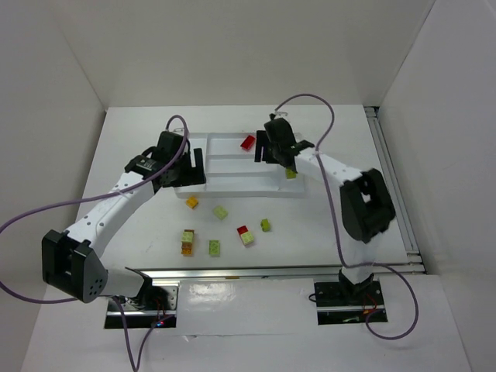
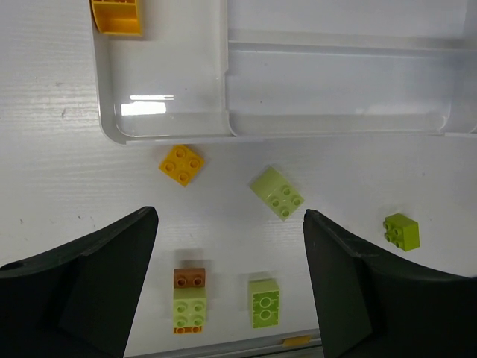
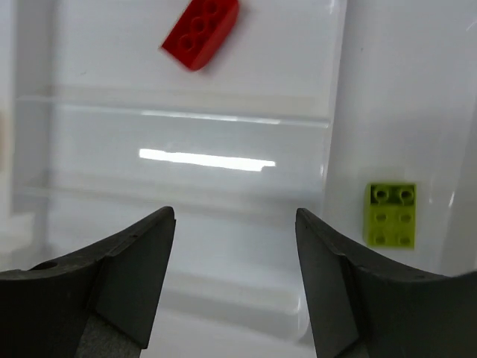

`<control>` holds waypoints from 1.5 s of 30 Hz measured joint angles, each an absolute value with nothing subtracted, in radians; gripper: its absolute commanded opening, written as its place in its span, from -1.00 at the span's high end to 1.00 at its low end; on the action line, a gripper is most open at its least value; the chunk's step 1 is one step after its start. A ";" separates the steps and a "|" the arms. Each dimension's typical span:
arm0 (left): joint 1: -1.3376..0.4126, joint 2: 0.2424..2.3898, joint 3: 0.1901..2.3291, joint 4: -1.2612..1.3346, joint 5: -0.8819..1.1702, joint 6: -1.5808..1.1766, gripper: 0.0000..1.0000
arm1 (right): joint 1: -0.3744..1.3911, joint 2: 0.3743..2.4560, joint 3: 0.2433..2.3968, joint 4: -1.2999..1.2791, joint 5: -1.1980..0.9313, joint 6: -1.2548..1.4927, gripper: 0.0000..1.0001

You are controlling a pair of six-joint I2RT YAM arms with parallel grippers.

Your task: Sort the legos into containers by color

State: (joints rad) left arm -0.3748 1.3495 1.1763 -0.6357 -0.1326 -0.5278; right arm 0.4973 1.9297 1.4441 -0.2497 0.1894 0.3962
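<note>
Legos [image 2: 277, 193] glossy studded plastic, red brick [image 3: 200, 31] seemingly curved, smooth white ridged tray [image 2: 328, 93]

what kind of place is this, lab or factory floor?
Probably a lab test cell: white walls box in the table, left arm and right arm bolted at its edge, toy legos beside a white tray.

White table [image 1: 310, 248], white walls [image 1: 232, 46]

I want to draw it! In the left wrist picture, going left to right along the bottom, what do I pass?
One dark finger → green lego with a brown top → plain green lego → the other dark finger.
</note>
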 measured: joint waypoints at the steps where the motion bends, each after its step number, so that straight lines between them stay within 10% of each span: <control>1: -0.376 1.349 1.176 -0.635 -0.134 -0.527 -0.80 | 0.510 1.851 1.382 -0.247 0.192 0.395 -0.43; 11: -0.376 1.350 1.220 -0.644 -0.139 -0.524 -0.78 | 0.778 1.418 0.926 -0.290 0.160 0.471 -0.78; 22: -0.376 1.351 1.246 -0.636 -0.128 -0.522 -0.75 | 0.851 1.568 0.866 -0.366 0.157 0.509 -0.41; 32: -0.376 1.366 1.246 -0.635 -0.117 -0.522 -0.75 | 0.851 1.599 0.879 -0.382 0.181 0.505 0.47; 45: -0.377 1.399 1.236 -0.610 -0.073 -0.522 -0.75 | 0.752 1.406 0.964 -0.428 0.368 0.559 0.59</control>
